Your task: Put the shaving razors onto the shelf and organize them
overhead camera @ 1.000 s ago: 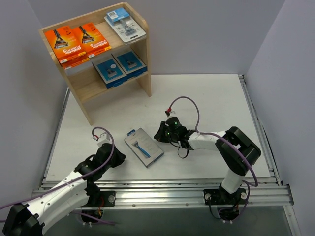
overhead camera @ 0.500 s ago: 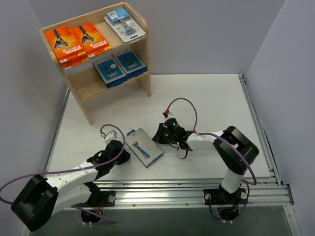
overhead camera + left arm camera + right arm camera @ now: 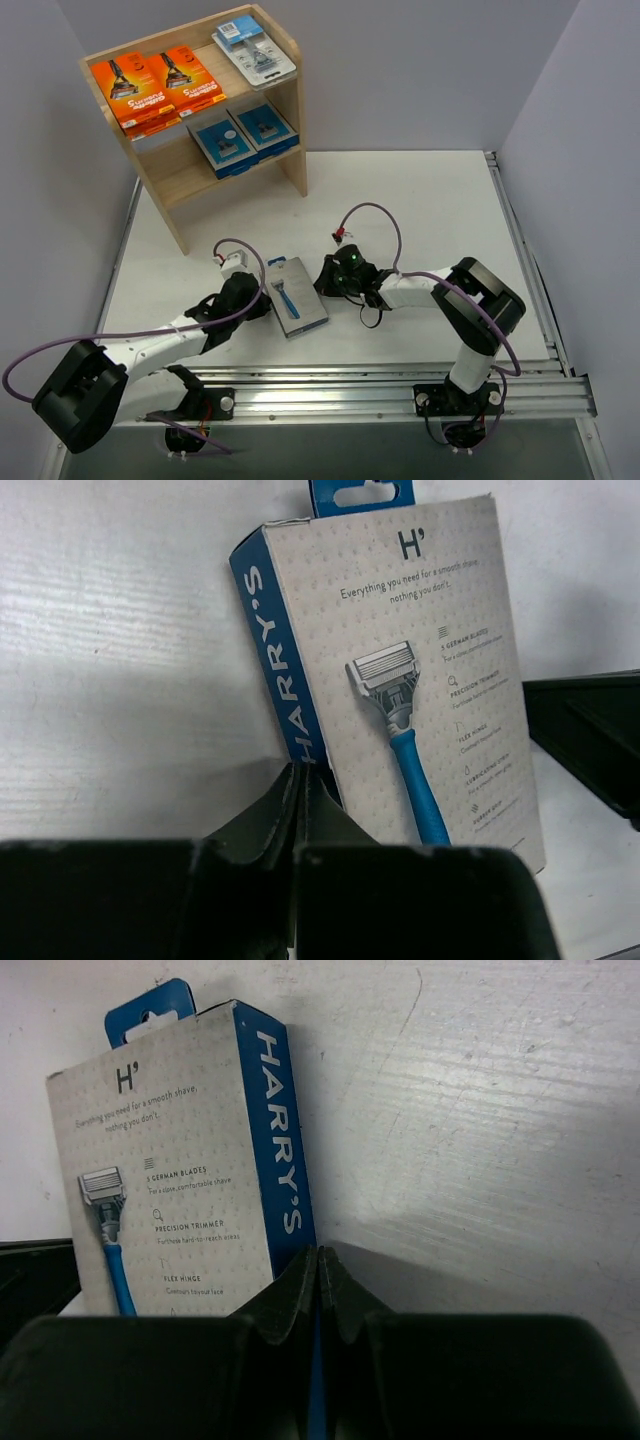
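Shelf (image 3: 297, 130) at far-left of table (image 3: 430, 200): orange razor packs (image 3: 155, 85) and clear blister pack (image 3: 253, 50) on top tier, grey-and-blue boxes (image 3: 243, 138) on lower tier. Near edge: left gripper (image 3: 260, 299), fingers closed together, empty, tips against left side of flat-lying grey razor box (image 3: 295, 298). Right gripper (image 3: 323, 282) likewise closed, empty, against box's right side.

Grey razor box (image 3: 420, 630), front face: logo "H'"; below it, "Everything you need for a smooth shave, nothing you don't." Feature list beside the pictured razor: "5 GERMAN BLADES", "PRECISION TRIMMER", "FLEX HINGE", "LUBRICATING STRIP". Blue side panel (image 3: 275, 1130): "HARRY'S" in white capitals, running lengthwise. Smaller captions: illegible.
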